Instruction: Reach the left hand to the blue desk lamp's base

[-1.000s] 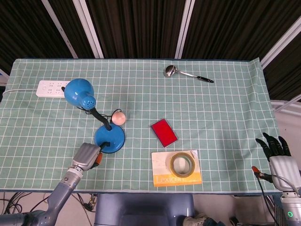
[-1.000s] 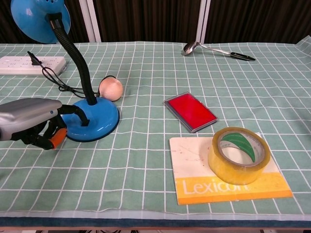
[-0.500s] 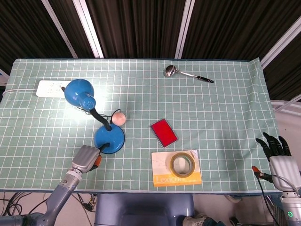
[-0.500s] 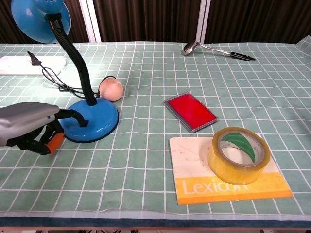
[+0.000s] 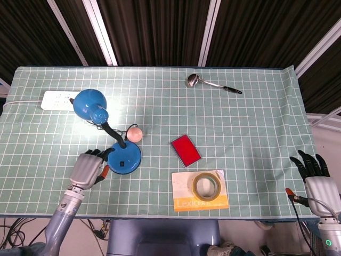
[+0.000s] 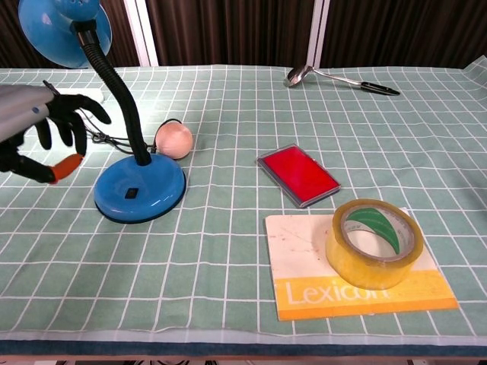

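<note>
A green checked tablecloth (image 5: 256, 133) covers the table. The blue desk lamp (image 5: 101, 125) stands on its left part, its round base (image 6: 140, 193) flat on the cloth, its black neck curving up to the blue shade (image 5: 89, 104), with bright light on the cloth beside the shade. Just left of the base hovers the left hand (image 6: 38, 133), its dark fingers (image 6: 74, 114) spread and holding nothing (apart from the base in the chest view, a fingertip overlapping its edge in the head view, not touching it). A white power strip (image 5: 57, 100) lies behind the lamp. Toward the front edge a white-and-orange card (image 6: 358, 281) carries a roll of clear tape (image 6: 374, 242). A red case (image 5: 185, 150) lies mid-table, a spoon (image 5: 212, 84) near the far edge, a small peach ball (image 6: 173, 139) beside the base. The right hand (image 5: 314, 173) sits off the table's right corner, fingers spread, empty.
</note>
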You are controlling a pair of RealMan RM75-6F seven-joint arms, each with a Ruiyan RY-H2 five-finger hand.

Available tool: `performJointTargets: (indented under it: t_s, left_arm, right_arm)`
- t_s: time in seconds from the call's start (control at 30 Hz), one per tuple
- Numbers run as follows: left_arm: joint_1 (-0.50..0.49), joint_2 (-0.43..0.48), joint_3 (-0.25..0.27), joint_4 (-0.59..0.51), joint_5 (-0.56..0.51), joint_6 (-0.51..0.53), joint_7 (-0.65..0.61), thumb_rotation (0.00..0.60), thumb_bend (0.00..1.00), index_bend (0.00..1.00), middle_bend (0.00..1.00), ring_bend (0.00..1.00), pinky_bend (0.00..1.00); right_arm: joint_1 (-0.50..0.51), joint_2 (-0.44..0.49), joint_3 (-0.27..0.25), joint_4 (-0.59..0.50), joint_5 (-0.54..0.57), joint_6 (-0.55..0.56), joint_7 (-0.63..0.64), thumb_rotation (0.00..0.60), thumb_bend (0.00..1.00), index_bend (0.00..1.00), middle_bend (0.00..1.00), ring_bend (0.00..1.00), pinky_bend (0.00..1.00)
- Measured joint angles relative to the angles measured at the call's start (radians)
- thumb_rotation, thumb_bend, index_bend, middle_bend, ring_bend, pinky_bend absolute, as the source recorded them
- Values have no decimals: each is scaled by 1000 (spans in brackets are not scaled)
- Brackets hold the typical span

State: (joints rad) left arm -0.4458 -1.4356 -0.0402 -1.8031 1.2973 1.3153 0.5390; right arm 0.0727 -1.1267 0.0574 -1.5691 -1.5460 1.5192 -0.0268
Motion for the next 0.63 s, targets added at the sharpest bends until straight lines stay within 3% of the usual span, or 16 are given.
performJointTargets:
  t_s: [0.23, 0.4, 0.63]
  left_arm:
    - [90, 168, 58, -123, 34, 89, -4, 600, 295, 165, 228, 156, 163]
    - [169, 238, 73, -147, 49, 193, -53, 600, 275, 139, 171, 105, 99]
    - [216, 306, 69, -161, 25, 205, -167, 600, 269, 136, 159, 96, 87]
  right_arm:
    - [0, 1, -1, -2, -1, -2, -2, 600, 240, 169, 81, 101, 0]
    - [4, 5, -8, 0, -12, -10, 2, 600, 240, 169, 80, 97, 0]
    - [5, 6, -7, 1, -13, -9, 5, 600, 239, 169, 80, 97, 0]
